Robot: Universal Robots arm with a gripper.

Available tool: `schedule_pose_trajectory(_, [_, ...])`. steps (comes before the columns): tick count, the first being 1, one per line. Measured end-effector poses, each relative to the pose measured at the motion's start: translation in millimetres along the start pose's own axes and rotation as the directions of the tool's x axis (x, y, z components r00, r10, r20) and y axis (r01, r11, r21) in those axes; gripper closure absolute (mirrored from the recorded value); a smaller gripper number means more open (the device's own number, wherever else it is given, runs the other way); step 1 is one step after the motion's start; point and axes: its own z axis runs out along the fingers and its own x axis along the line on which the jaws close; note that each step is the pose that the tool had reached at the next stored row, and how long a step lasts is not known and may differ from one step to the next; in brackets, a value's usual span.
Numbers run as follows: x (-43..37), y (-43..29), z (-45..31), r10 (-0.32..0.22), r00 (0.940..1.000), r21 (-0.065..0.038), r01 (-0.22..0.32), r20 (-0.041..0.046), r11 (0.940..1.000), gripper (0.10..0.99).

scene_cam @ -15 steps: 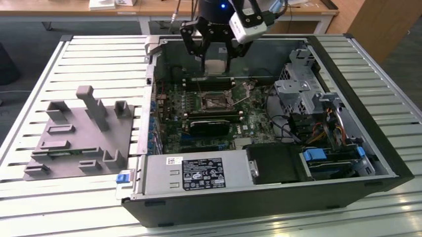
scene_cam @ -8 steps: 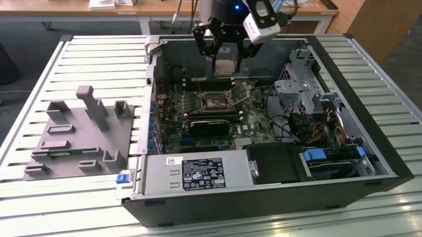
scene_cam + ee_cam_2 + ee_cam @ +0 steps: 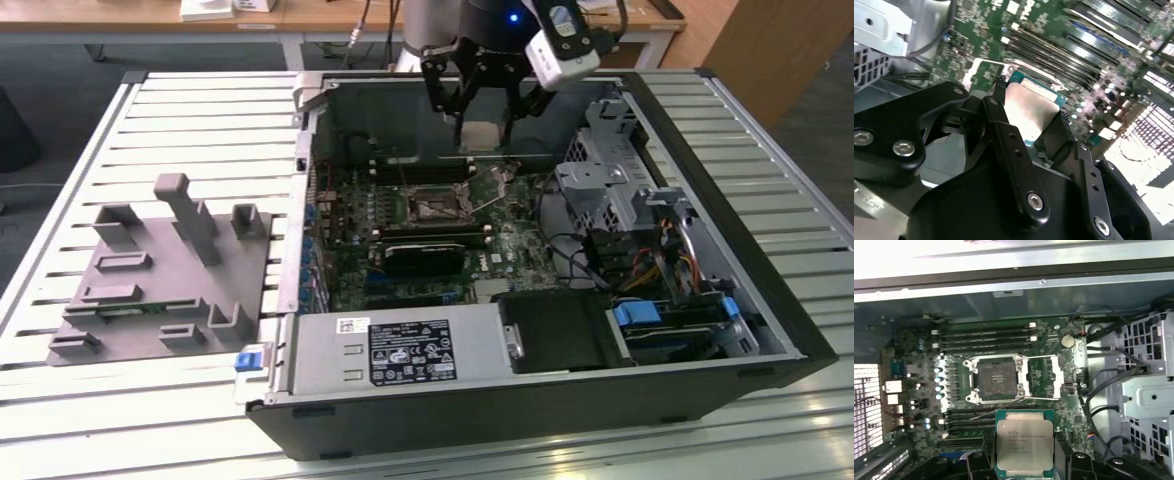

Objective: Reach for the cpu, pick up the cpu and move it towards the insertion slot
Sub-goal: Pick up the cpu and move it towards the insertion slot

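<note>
**CPU held above an open computer case**

While the robot arm hangs over the far side of an open computer case (image 3: 747, 330), its gripper (image 3: 481, 128) is closed on the cpu (image 3: 479, 131), holding it in the air above the motherboard (image 3: 400, 250). The case lies on its side on a slatted metal bench (image 3: 147, 110), with the open face upward.

Seen in the first wrist view, the cpu (image 3: 1024, 442) is a flat square chip with a silvery-grey metal top and a teal-green rim. Being square, it has no clear long axis. Its metal top faces the camera, and its edges run roughly parallel to the edges of the socket frame. Black fingers (image 3: 977, 462) press against two opposite edges of the chip. In the second wrist view, the cpu (image 3: 1029, 111) sits between the same dark fingers (image 3: 1006, 135), with the green board behind it.

The insertion slot (image 3: 999, 379) is a square socket with a shiny metal frame and a dark centre. Its hinged metal plate (image 3: 1045, 376) lies swung open beside it, and a thin lever runs along one edge. In the exterior view the insertion slot (image 3: 435, 208) sits near the middle of the board, closer to the case's far wall, and the chip is held apart from it, above and beyond it.

A grey plastic fixture block (image 3: 160, 275) rests on the bench near the exterior view's left edge, beside the case.
</note>
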Motion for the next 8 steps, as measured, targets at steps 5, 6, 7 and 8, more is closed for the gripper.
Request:
schedule_pose_trajectory(5, [-8.2,2.3,0.7,0.002,1.0,0.001,-0.002,0.0,1.0,0.541])
schedule_pose_trajectory(6, [-8.6,2.4,0.9,0.002,1.0,0.001,-0.002,0.0001,1.0,0.541])
schedule_pose_trajectory(7, [-10.0,2.9,1.1,0.002,1.0,0.003,-0.002,0.0003,1.0,0.541])
schedule_pose_trajectory(8, [-12.0,3.2,1.4,0.002,1.0,0.003,-0.002,0.0003,1.0,0.541])
